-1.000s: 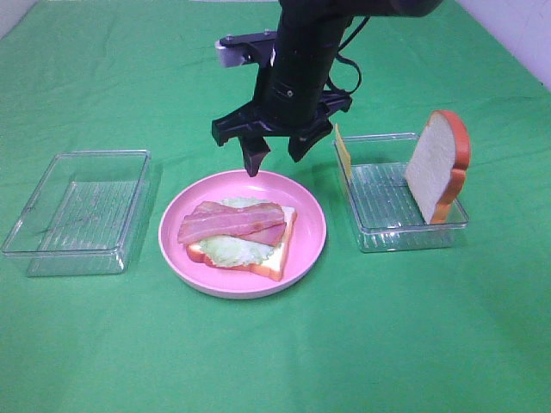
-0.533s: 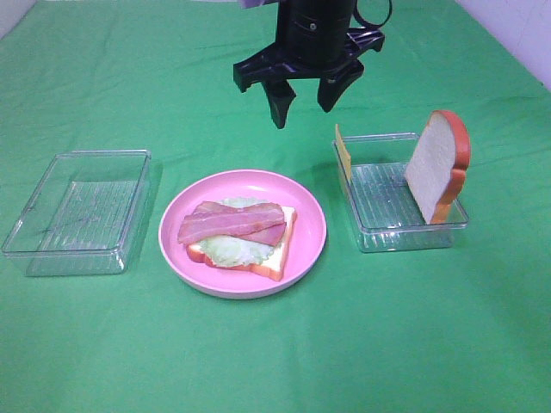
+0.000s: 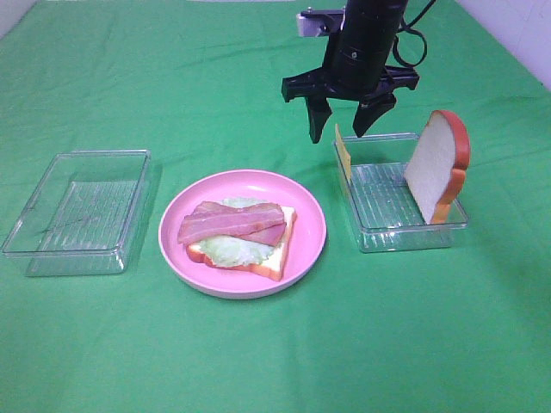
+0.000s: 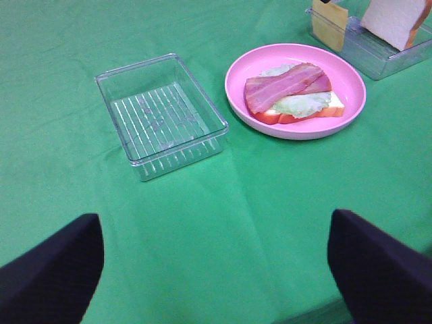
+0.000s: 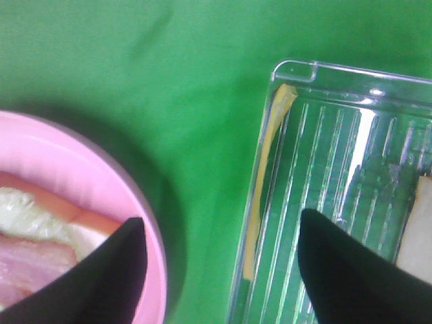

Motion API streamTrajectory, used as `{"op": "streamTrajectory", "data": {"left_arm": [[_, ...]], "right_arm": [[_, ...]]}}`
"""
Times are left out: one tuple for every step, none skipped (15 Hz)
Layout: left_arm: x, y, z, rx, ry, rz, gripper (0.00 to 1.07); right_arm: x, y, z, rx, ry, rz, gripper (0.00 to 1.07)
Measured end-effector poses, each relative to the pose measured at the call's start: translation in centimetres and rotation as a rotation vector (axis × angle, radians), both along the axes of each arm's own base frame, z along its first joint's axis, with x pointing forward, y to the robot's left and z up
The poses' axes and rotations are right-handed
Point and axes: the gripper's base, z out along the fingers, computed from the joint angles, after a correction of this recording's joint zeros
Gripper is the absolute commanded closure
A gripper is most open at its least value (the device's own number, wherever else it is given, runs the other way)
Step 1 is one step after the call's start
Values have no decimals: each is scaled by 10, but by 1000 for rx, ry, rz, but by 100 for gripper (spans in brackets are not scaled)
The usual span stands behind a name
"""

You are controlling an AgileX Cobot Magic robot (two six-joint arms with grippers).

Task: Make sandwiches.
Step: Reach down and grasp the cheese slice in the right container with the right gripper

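Over the left wall of the right-hand tray (image 3: 405, 243), the right gripper (image 3: 337, 134) hangs with its jaws spread and nothing between them. In the right wrist view, one finger (image 5: 101, 283) sits above the rim of the pink plate (image 3: 308, 245). The other finger (image 5: 351, 270) sits above the tray's ribbed floor.

The cheese slice (image 3: 343, 155) stands on edge against the tray's left wall. It falls between the two fingers and touches neither. A loose bread slice (image 3: 436, 163) leans upright at the tray's right end, well apart from the cheese. Bare ribbed floor lies between the two.

The partial sandwich (image 3: 241, 239) lies on the pink plate, near the middle of the green cloth (image 3: 387, 344).

- Bottom layer: a crusted slice of bread.
- Middle layer: lettuce (image 3: 231, 252), showing past the bacon at the front edge.
- Top layer: bacon strips (image 3: 231, 221), laid lengthwise.

A band of bare pink surrounds the stack and is widest on the right side. A narrow strip of cloth separates the plate rim from the right-hand tray. A similar strip separates the rim from the left-hand tray (image 3: 73, 262). The cloth in front of all three is one wide, flat area.

The left gripper (image 4: 212, 270) is released, with its fingers set wide and nothing between them. Cloth shows in the gap. The left-hand tray and the plate lie well ahead of it.
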Motion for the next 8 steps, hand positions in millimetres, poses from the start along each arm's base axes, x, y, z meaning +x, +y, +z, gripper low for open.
{"op": "streamTrajectory", "data": {"left_arm": [[0,0,0,0,0,0,21],[0,0,0,0,0,0,21],[0,0,0,0,0,0,21],[0,0,0,0,0,0,21],[0,0,0,0,0,0,21],[0,0,0,0,0,0,21],[0,0,0,0,0,0,21],[0,0,0,0,0,0,21]], "right_arm": [[3,-1,-6,0,1,-6,51],[4,-2,-10,-3,1,-7,54],[6,-1,-14,-3,-4,-8,54],[7,-1,-15,-1,-10,-8,54],[8,-1,-15,2,-19,-8,56],[8,-1,-15,2,-20,-8,57],[8,-1,-15,-1,-21,-7,58],[8,-1,-15,-4,-23,-6,58]]}}
